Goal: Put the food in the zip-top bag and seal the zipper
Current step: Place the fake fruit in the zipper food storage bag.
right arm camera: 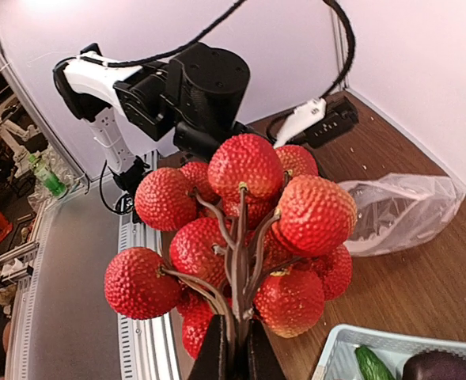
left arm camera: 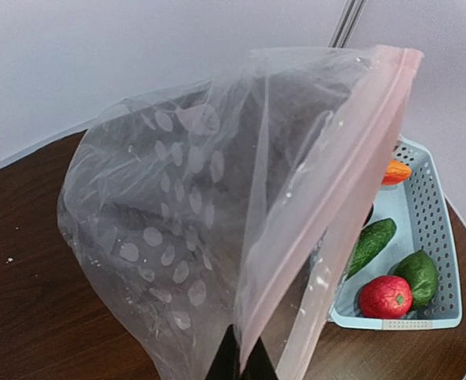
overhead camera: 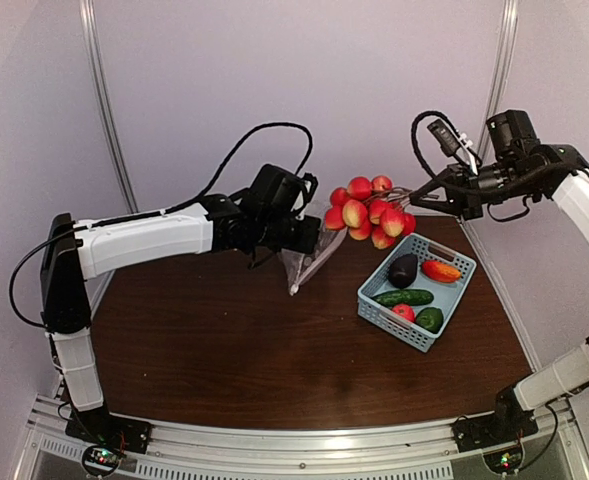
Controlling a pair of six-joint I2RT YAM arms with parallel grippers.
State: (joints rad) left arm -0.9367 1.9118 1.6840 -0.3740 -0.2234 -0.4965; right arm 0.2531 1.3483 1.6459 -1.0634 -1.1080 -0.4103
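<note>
1. Your left gripper (left arm camera: 242,366), pinched shut, holds the clear dotted plastic bag (overhead camera: 311,258) aloft, centre frame.
2. Your right gripper (right arm camera: 234,348) clamps the stem of the bumpy red fruit cluster (overhead camera: 366,212), just right of the bag.
3. You're loading; next, probably steer it into the bag's mouth.

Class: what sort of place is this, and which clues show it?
Likely a robot lab work cell: a brown table enclosed by plain white walls, a left arm and right arm bolted to a metal rail, a blue basket of toy food.
</note>
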